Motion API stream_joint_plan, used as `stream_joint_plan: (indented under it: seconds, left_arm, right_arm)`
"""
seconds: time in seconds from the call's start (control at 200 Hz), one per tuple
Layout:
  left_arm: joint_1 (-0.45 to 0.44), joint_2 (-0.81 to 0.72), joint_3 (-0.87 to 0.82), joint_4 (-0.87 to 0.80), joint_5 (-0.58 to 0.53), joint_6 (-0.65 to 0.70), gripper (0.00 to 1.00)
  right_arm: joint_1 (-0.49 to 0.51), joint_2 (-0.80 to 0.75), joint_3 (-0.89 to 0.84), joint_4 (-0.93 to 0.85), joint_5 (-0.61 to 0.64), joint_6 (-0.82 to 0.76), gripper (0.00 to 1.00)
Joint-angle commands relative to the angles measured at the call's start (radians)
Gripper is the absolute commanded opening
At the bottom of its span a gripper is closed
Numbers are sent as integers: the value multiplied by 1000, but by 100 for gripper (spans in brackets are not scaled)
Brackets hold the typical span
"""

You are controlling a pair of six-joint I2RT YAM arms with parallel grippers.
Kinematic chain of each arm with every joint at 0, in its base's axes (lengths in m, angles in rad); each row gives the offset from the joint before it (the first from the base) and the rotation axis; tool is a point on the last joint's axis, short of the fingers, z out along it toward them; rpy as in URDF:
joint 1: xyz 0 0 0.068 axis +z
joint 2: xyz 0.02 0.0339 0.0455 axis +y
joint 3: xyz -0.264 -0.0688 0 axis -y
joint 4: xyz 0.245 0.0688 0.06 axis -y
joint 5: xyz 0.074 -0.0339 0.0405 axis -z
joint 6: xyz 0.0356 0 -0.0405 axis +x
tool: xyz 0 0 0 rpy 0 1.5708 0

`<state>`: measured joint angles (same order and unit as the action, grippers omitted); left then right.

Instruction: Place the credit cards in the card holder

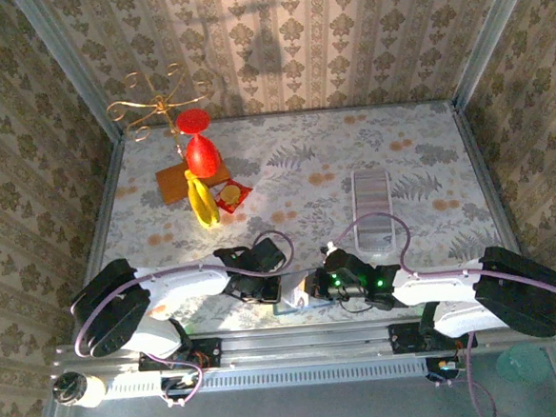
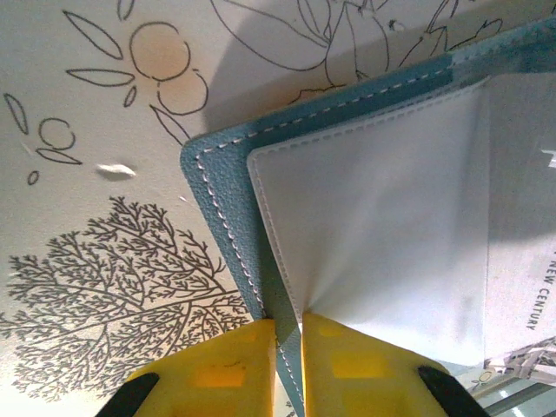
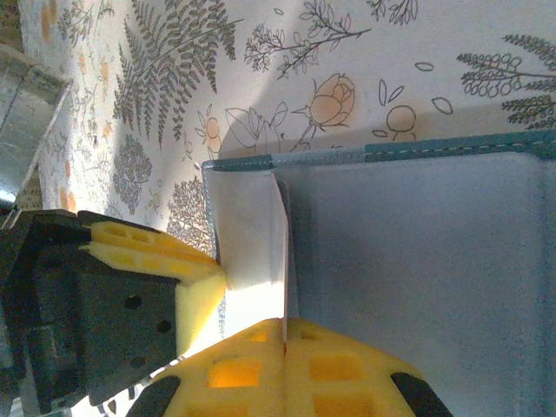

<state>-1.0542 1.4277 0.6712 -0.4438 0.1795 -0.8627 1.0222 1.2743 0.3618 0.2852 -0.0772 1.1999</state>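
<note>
- currently left tool (image 2: pixel 288 334) is closing on the card holder (image 2: pixel 221 200) edge; slipping would shut it.
- right tool (image 3: pixel 285 334) is pinching a thin white sheet (image 3: pixel 250 234), risking buckling.

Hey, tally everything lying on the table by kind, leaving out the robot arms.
Red goblet: 1
Yellow banana: 1
Gold wire stand: 1
Brown board: 1
Red-yellow packet: 1
Clear tray: 1
Teal card holder: 1
Total: 7
</note>
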Motion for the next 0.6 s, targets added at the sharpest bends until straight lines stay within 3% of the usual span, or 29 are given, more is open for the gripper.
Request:
stream_joint_plan:
  seconds: [0.0, 0.6]
  left_arm:
    - [-15, 54, -24, -39, 3, 7, 14]
    - [-14, 62, -18, -33, 17, 13, 13]
  right_arm:
    - [7, -10, -12, -49, -38, -26, 0]
    - [6, 86, 45, -24, -59, -44, 3]
